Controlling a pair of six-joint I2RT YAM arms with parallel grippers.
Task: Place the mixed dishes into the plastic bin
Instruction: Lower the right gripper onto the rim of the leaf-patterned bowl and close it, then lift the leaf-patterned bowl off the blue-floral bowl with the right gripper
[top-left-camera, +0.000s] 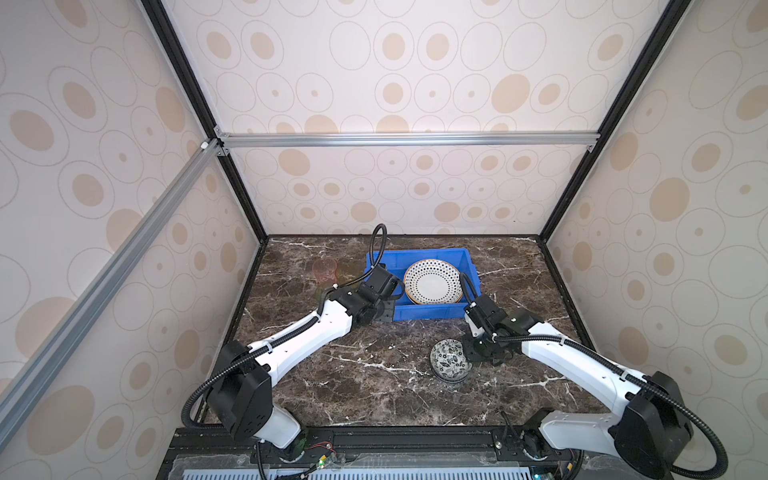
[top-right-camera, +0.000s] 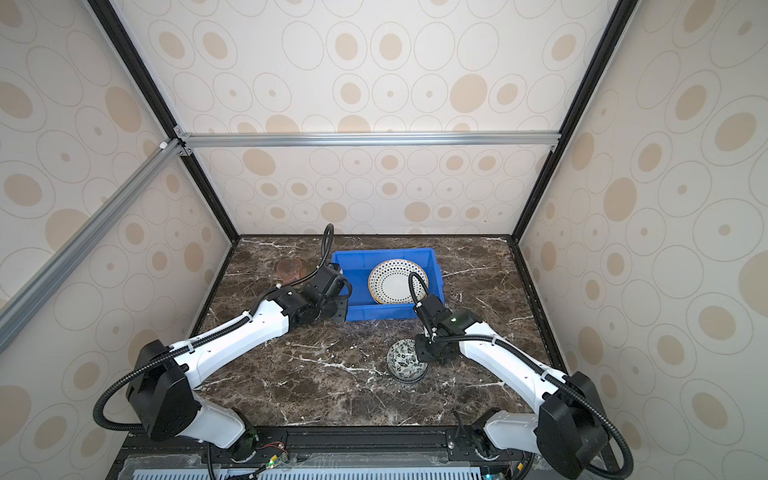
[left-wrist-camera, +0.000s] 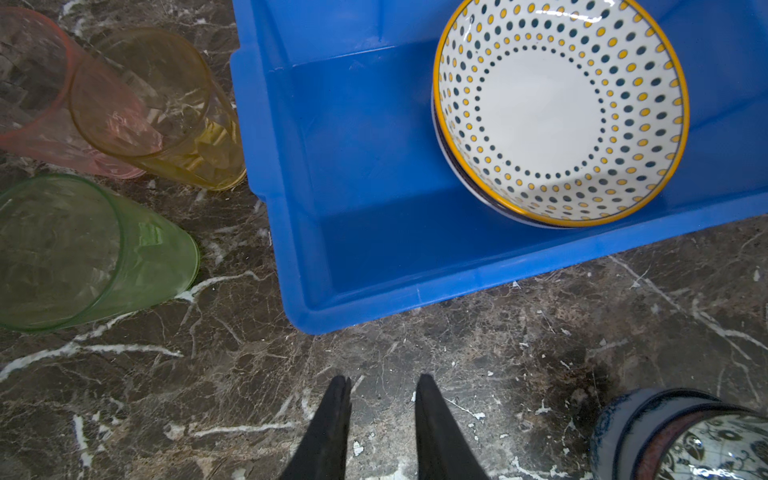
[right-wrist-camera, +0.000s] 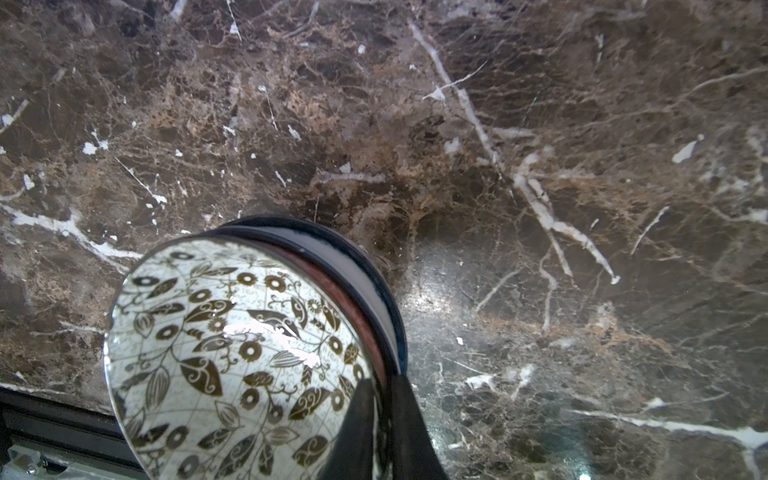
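Pinching the bowl (right-wrist-camera: 232, 345) rim with the right gripper (right-wrist-camera: 381, 380), we plan a slow, level lift to the bin (left-wrist-camera: 357, 174); left gripper (left-wrist-camera: 382, 377) narrowly open, empty.

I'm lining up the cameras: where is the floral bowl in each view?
Both top views: floral bowl on the marble table, front right of centre.
Left wrist: bowl at the picture's edge, outside the blue bin.
Right wrist: bowl close up, right gripper pinching its rim.
Shared landmark: that table.
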